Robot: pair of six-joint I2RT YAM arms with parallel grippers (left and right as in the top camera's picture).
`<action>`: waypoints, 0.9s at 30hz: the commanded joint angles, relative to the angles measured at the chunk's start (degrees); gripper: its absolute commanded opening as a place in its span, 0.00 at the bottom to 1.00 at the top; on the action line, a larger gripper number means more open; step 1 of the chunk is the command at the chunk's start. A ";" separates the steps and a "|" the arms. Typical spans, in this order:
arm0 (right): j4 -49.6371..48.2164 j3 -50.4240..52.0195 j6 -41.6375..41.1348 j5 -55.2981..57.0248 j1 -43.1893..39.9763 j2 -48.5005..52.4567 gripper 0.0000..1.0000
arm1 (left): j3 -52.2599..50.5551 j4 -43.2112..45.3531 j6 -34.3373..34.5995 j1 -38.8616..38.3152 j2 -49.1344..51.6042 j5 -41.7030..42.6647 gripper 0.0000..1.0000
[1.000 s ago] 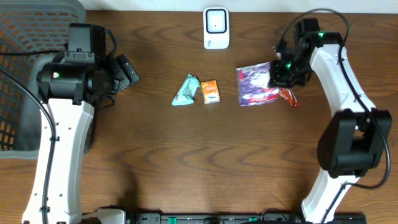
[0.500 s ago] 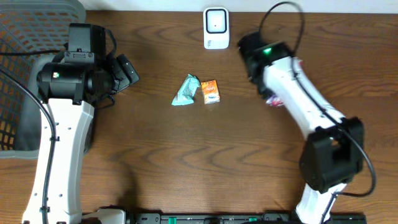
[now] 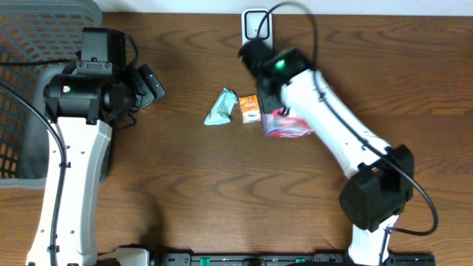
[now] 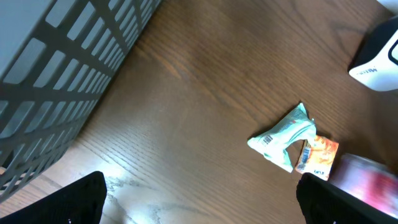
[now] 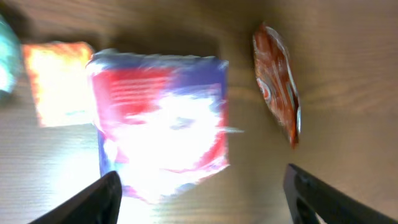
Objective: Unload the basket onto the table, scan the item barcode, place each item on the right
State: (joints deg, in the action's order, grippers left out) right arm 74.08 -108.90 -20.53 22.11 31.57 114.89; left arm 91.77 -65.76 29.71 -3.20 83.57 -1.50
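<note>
A purple, red and white packet [image 3: 287,127] lies on the table just right of a small orange packet [image 3: 249,108] and half under my right arm. In the blurred right wrist view this packet [image 5: 160,124] sits ahead of my right gripper [image 5: 205,199], whose dark fingers [image 5: 93,200] stand wide open and clear of it. The white barcode scanner [image 3: 256,32] stands at the table's far edge, right behind that arm. My left gripper [image 3: 151,84] hangs open and empty at the left, away from the items [image 4: 202,200].
A teal packet [image 3: 220,107] lies next to the orange one. A red-orange wrapper [image 5: 277,81] lies right of the purple packet. A dark mesh basket [image 3: 33,81] fills the left edge. The scanner's corner [image 4: 377,55] shows in the left wrist view.
My right arm has swung from the right side to the middle near the scanner, bringing the purple packet along. Its jaws went from shut to open. The left arm has not moved.
</note>
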 commanded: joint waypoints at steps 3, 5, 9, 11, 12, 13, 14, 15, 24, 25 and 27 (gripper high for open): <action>2.43 -5.75 13.73 -22.16 -11.82 -0.76 0.84 | 0.24 -0.20 -0.76 0.09 -0.09 -0.52 0.98; 2.67 -4.33 16.98 -28.70 -15.93 -0.46 0.84 | 0.24 -0.20 -0.76 0.09 -0.09 -0.52 0.98; 0.11 1.53 23.41 -43.28 -22.84 -0.09 0.84 | 0.24 -0.20 -0.76 0.09 -0.09 -0.52 0.98; -3.45 6.36 25.81 -51.25 -25.27 0.11 0.83 | 0.24 -0.20 -0.76 0.09 -0.09 -0.52 0.98; -5.88 9.09 26.49 -54.42 -26.08 0.22 0.83 | 0.24 -0.20 -0.76 0.09 -0.09 -0.52 0.98; -8.26 11.47 26.62 -56.46 -26.60 0.28 0.83 | 0.24 -0.20 -0.76 0.09 -0.09 -0.52 0.98; -11.58 14.51 26.60 -58.69 -27.02 0.52 0.82 | 0.24 -0.20 -0.76 0.09 -0.09 -0.50 0.98; -14.12 16.83 26.58 -60.08 -27.17 0.55 0.82 | 0.24 -0.20 -0.76 0.09 -0.09 -0.52 0.98; -34.95 35.06 15.39 -56.02 -26.29 1.97 0.72 | 0.24 -0.20 -0.76 0.09 -0.09 -0.50 0.98; -35.69 36.02 15.41 -56.08 -26.23 2.16 0.70 | 0.24 -0.20 -0.76 0.09 -0.09 -0.50 0.98; -35.63 36.54 15.41 -56.08 -26.23 2.25 0.52 | 0.24 -0.20 -0.76 0.09 -0.09 -0.50 0.98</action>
State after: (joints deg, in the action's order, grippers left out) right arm 38.76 -73.69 -2.55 -34.70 4.99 116.22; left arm 91.77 -65.78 29.71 -3.20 83.57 -1.52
